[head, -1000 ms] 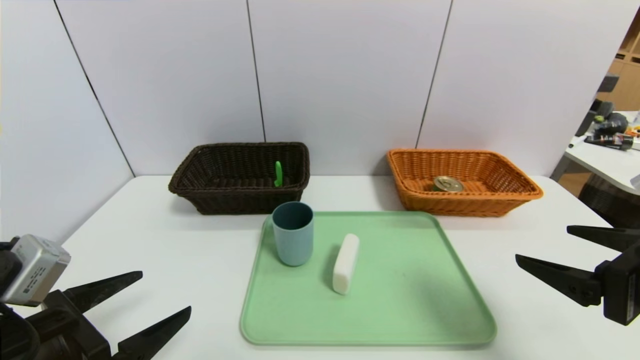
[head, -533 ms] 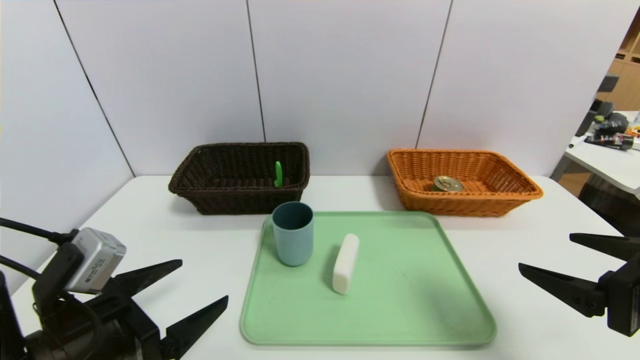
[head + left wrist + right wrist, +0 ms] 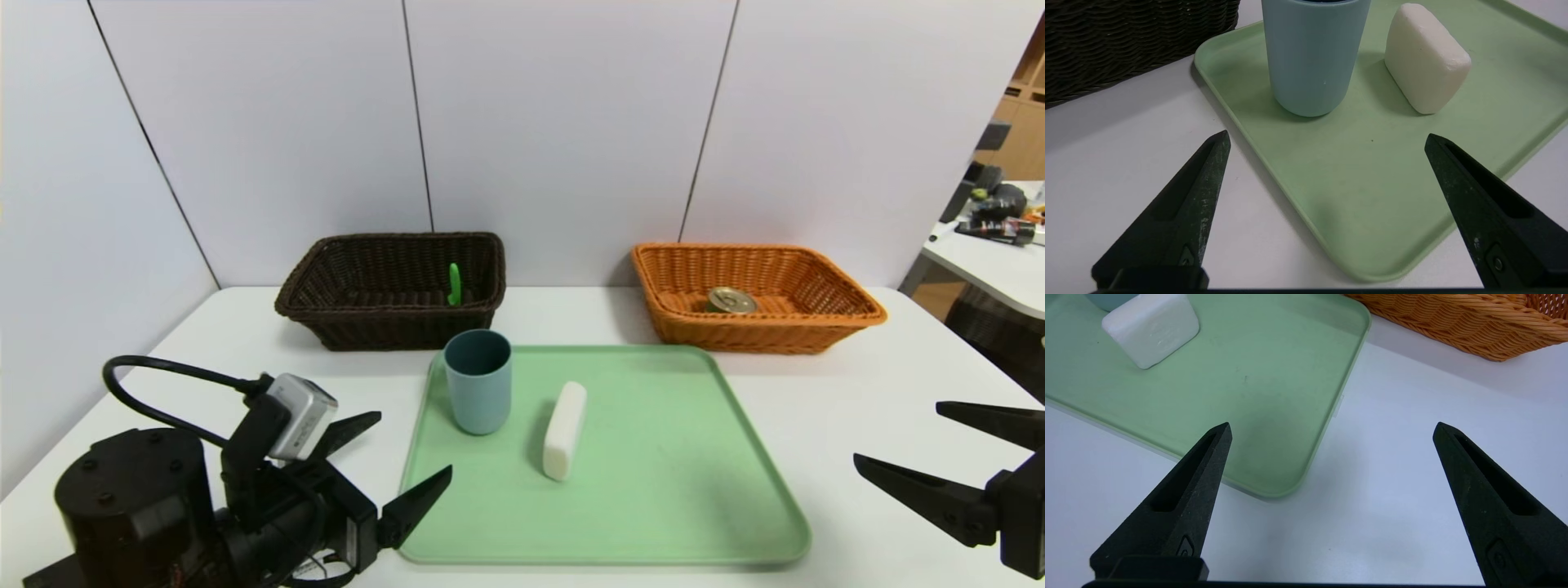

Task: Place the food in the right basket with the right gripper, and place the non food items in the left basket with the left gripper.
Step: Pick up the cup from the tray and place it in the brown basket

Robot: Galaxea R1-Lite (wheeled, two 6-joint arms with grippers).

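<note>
White worktop (image 3: 269, 367) ahead, I guide the empty, wide-spread left end effector (image 3: 402, 453) from the green tray (image 3: 653, 506) near-left corner toward the upright blue cup (image 3: 478, 380), lining up to straddle it without nudging the white bar (image 3: 565, 430) just right; right end effector (image 3: 898, 437) idles released.

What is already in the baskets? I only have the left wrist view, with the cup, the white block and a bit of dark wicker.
Observer: The dark basket holds a small green item.
Operator: And the other basket?
Observer: The orange basket holds a can, lying near its middle.
Operator: Where is the right gripper?
Observer: The right gripper hangs open over bare table, right of the green tray, holding nothing.
</note>
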